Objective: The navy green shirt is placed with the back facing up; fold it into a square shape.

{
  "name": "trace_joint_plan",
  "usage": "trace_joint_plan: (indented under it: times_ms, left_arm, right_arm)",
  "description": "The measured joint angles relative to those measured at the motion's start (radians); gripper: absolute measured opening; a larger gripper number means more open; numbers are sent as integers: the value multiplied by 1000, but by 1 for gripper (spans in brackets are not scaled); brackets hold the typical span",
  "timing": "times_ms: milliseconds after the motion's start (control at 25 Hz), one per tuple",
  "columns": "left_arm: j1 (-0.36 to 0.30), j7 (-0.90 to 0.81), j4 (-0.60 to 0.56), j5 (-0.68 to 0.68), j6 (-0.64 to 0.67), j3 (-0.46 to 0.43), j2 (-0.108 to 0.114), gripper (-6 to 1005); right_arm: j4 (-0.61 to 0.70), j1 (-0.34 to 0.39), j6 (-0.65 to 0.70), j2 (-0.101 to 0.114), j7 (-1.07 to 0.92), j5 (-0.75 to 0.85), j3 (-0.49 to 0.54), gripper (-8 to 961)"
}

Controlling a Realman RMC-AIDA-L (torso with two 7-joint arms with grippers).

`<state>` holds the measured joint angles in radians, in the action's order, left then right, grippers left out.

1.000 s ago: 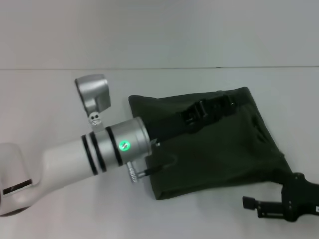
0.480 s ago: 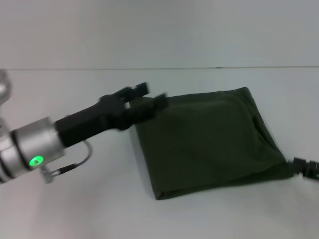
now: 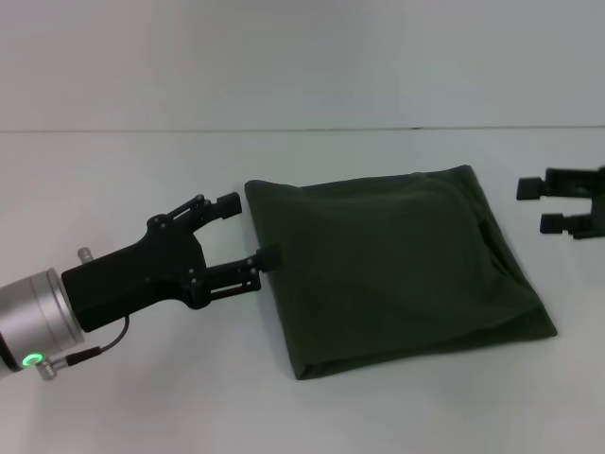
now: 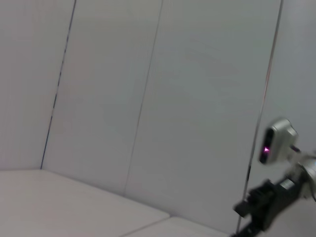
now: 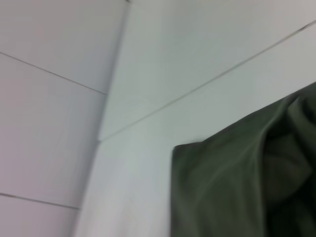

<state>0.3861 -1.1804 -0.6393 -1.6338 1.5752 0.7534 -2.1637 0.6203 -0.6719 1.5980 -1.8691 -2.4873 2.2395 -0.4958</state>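
One dark olive-green soft cloth shirt, folded into a rough square, lies flat on the white table. The black left gripper hovers just beside its left edge, fingers spread wide, empty. The black right gripper, also spread, sits apart at right.

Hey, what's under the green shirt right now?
The navy green shirt lies folded on the white table. Its lower layers and the table beneath are covered. Both open grippers, left and right, are off it.

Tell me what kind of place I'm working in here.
Probably a lab or test bench: a bare white table, plain panelled white walls, and only the folded navy green shirt laid out between both tools.
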Motion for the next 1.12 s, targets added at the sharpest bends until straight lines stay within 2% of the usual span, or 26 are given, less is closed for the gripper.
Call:
trace_joint_plan:
  times_ms: [120, 240, 440, 640, 920, 1120]
  left_arm:
    - [2, 3, -7, -50, -1, -27, 2, 951]
    - [1, 27, -11, -89, -1, -63, 6, 950]
    - [-8, 118, -11, -188, -3, -130, 10, 949]
    - [-25, 175, -10, -228, -2, -171, 9, 947]
    - [-31, 186, -7, -229, -3, -185, 8, 947]
    - [-33, 191, -4, -229, -13, -185, 9, 947]
  right_arm:
    - [3, -57, -73, 19, -80, 50, -74, 944]
    - [24, -114, -118, 19, -140, 122, -122, 945]
    - [38, -187, -163, -4, -178, 203, -146, 942]
    - [5, -225, -242, -32, -182, 211, -195, 928]
    - [-63, -252, -373, -64, -168, 207, -220, 908]
    - [-79, -254, -468, -100, -144, 204, -223, 894]
